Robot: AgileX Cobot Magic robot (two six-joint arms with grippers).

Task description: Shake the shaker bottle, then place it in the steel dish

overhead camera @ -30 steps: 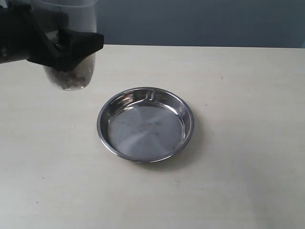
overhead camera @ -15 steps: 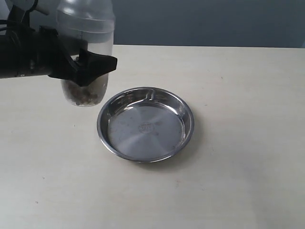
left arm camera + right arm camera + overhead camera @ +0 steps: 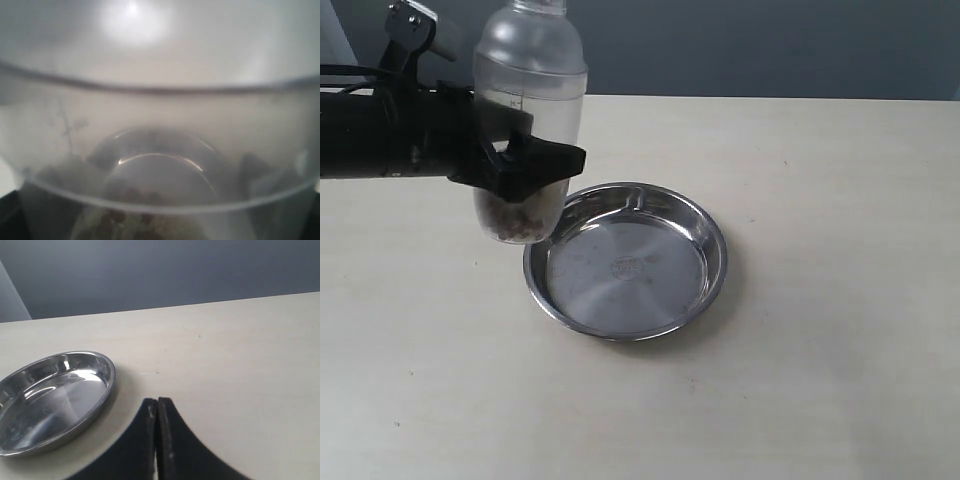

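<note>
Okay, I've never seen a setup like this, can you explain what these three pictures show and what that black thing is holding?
It is a robot with two arms, each ending in a black gripper. One picture comes from a camera off the arms, two from wrist cameras. On the pale table lies a steel dish. The left gripper is shut on an upright shaker bottle with brown grains, near the dish's left rim; its wrist camera sees that bottle close up. The right gripper is shut, holding nothing.
</note>
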